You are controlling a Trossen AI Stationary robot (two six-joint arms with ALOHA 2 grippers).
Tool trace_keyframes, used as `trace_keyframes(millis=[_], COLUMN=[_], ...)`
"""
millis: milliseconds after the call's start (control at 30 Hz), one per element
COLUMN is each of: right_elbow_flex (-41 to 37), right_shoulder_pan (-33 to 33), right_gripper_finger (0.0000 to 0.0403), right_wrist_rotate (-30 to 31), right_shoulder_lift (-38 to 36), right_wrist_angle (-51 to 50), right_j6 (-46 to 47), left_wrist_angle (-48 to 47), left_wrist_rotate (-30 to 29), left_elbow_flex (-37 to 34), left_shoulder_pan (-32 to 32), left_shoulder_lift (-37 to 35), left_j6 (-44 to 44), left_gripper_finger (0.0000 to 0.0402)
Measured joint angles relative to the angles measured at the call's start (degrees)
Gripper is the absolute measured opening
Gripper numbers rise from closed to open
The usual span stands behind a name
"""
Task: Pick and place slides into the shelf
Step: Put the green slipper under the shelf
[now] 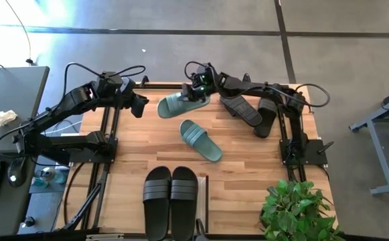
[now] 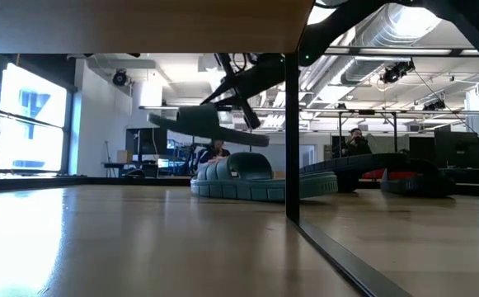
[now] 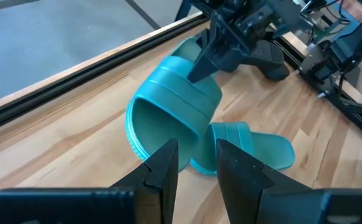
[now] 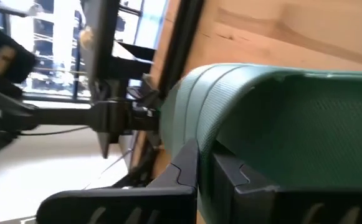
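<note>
From where I stand, the job looks to be about a third of the way in. One black pair (image 1: pixel 171 201) already sits side by side at the near edge of the table, on the shelf (image 1: pixel 204 201), toes pointing away from me. The other four slides are not there yet.

The right gripper (image 1: pixel 198 90) is clamped on the strap end of one green slide (image 1: pixel 177 105) near the far edge of the table, a little left of the middle; in the low view that slide hangs tilted in the air, clear of the wood. The second green slide (image 1: pixel 201 140) lies flat toward the centre of the table, just beside and nearer than the lifted one. The remaining black pair (image 1: pixel 251 112) lies loose and askew by the far right corner, under the right arm.

The left gripper (image 1: pixel 138 106) hovers by the far left corner, aimed at the lifted green slide, its fingers (image 3: pixel 163 171) a small way apart and holding nothing.

Left to do, by my reckoning: both green slides and the black pair.
</note>
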Motion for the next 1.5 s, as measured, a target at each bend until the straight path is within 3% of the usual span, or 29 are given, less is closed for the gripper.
trace_keyframes(millis=[367, 833, 1500], right_elbow_flex=[0.0, 0.0, 2.2], right_shoulder_pan=[-0.7, -0.5, 0.9], right_gripper_finger=[0.0004, 0.0104, 0.0108], right_wrist_rotate=[0.6, 3.2, 15.3], right_shoulder_lift=[0.2, 0.1, 0.1], right_wrist_angle=[-1.3, -7.9, -20.6], right_j6=[2.1, 2.8, -3.6], left_wrist_angle=[-0.8, -0.9, -0.8], left_wrist_rotate=[-0.4, -0.4, -1.5], left_elbow_flex=[0.0, 0.0, 0.0], left_shoulder_pan=[0.0, 0.0, 0.0], left_shoulder_lift=[1.0, 3.3, 3.5], left_j6=[0.1, 1.5, 1.5], left_gripper_finger=[0.0095, 0.0095, 0.0095])
